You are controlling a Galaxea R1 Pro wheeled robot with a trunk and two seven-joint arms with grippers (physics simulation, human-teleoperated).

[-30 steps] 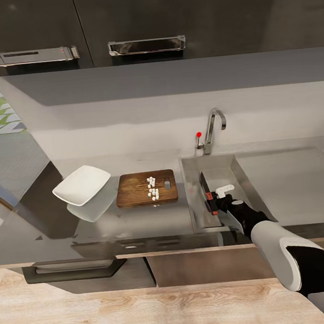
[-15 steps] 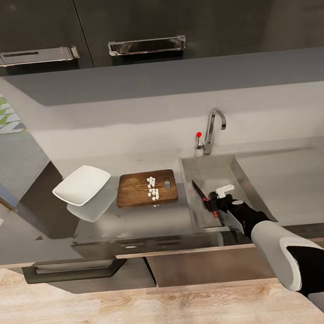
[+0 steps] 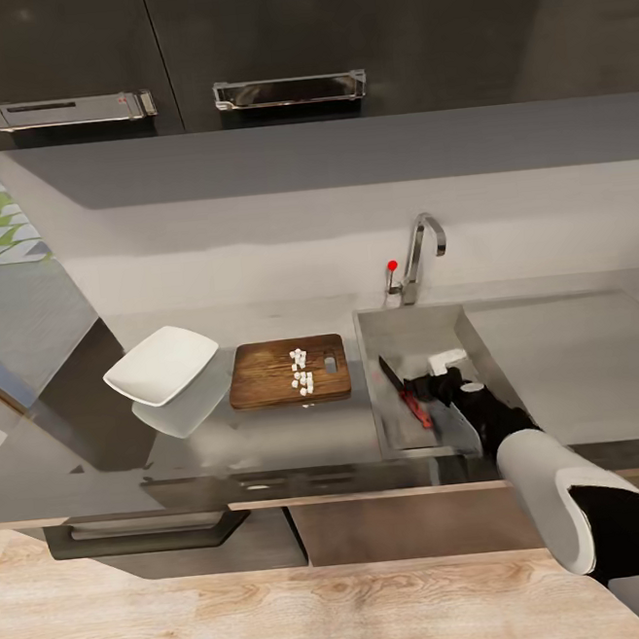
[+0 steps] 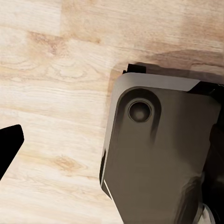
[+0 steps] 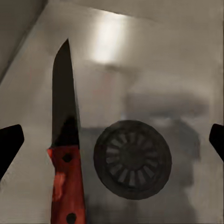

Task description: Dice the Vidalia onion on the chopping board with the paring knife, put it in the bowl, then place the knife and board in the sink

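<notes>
The paring knife point(image 3: 406, 391) lies flat on the floor of the sink point(image 3: 388, 420), released. In the right wrist view the paring knife point(image 5: 65, 154) rests between the two fingertips point(image 5: 9, 144) visible at the frame edges, nearer the 9 o'clock tip, with no contact on either side. Its dark blade points to 12 o'clock and its red handle runs toward 6 o'clock. The round drain point(image 5: 132, 159) sits just beside the handle, at 3 o'clock from it.

The right gripper point(image 3: 441, 384) hovers over the basin with its fingers spread wide apart, at 3 o'clock from the knife in the head view. The faucet point(image 3: 420, 251) stands at the sink's 12 o'clock edge.

On the countertop point(image 3: 272, 432), the chopping board point(image 3: 287, 371) lies at 9 o'clock from the sink and carries the diced onion point(image 3: 301, 370). The bowl point(image 3: 161, 365) sits at 9 o'clock from the board, apart from it.

The left wrist view shows one dark fingertip point(image 4: 8, 148) over the wooden floor point(image 4: 56, 84); whether the left fingers are apart or together cannot be determined.
</notes>
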